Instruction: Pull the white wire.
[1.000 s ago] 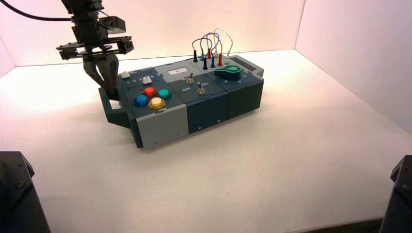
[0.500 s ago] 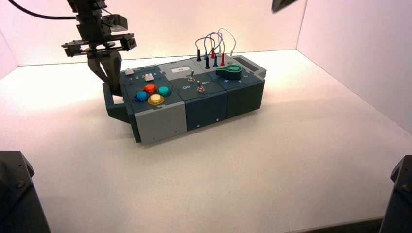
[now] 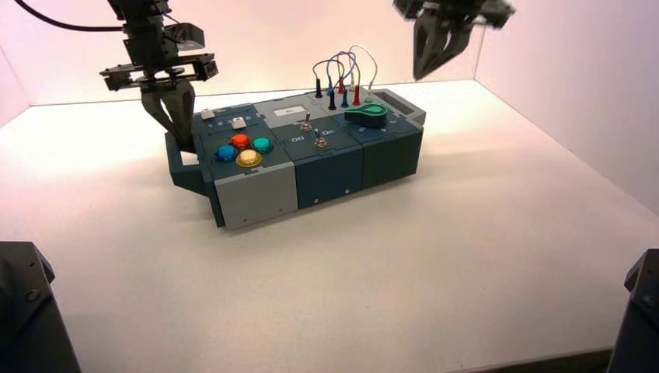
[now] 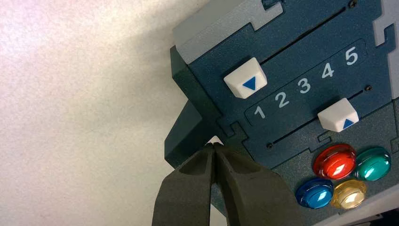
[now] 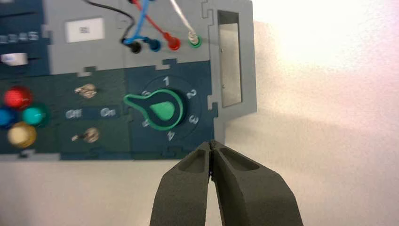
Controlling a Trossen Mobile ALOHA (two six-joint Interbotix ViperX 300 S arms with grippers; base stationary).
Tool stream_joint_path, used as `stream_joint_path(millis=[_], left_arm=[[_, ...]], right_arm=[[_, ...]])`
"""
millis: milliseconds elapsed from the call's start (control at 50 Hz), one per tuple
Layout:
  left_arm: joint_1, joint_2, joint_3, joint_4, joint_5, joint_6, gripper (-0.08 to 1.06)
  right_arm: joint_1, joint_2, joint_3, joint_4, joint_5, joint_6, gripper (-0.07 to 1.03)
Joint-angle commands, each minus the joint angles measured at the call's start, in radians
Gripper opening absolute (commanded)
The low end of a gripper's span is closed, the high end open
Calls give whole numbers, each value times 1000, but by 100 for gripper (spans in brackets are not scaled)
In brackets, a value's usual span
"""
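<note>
Hovering above the table [image 3: 497, 233] beyond the far right end of the box [image 3: 311, 148], the robot's right gripper [image 3: 420, 76] has its fingers pressed together, tips pointing down, nothing between them; the white wire [image 3: 363, 50] rises in a tall arch from the box's far right part, well apart from those fingertips, one of its pale plugs [image 5: 193, 39] seated in a green-rimmed socket; beside it stand wires with black [image 3: 332, 101], blue [image 3: 345, 99] and red plugs [image 3: 357, 95]. At the box's left end, the left gripper [image 3: 183, 148] points down at the dark handle [image 3: 189, 180], its fingers likewise closed against each other; in the left wrist view, one white slider [image 4: 246, 78] sits by the 1 and a second [image 4: 339, 115] lies toward the 5 end of its slot; red [image 3: 240, 142], green [image 3: 262, 146], blue [image 3: 226, 154] and yellow buttons [image 3: 249, 158] cluster nearby. Between the buttons and the green knob [image 3: 365, 116] stand two metal toggle switches [image 3: 320, 140]; the right wrist view shows the knob's narrow end turned toward the switches, away from the open-framed handle [image 5: 248, 70] at the box's right end.
</note>
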Motion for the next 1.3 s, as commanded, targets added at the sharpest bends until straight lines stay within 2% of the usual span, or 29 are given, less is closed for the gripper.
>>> stream_joint_path(millis=[20, 300, 460, 740, 940, 1300], left_arm=[[43, 38, -17, 14, -25, 8, -3], [43, 40, -20, 14, -20, 8, -3], [48, 40, -23, 14, -17, 8, -3], [55, 40, -37, 12, -8, 8, -3], [55, 41, -46, 11, -5, 8, -3], [55, 81, -86, 5, 0, 8, -3]], right_arm=[[-3, 40, -61, -3, -11, -3, -2], [-5, 164, -150, -26, -17, -3, -2], [-28, 206, -181, -32, -20, 0, -2], [-38, 256, -179, -40, -5, -6, -2], [-37, 276, -179, -40, 12, -21, -2], [-28, 252, -141, -40, 63, -18, -2]])
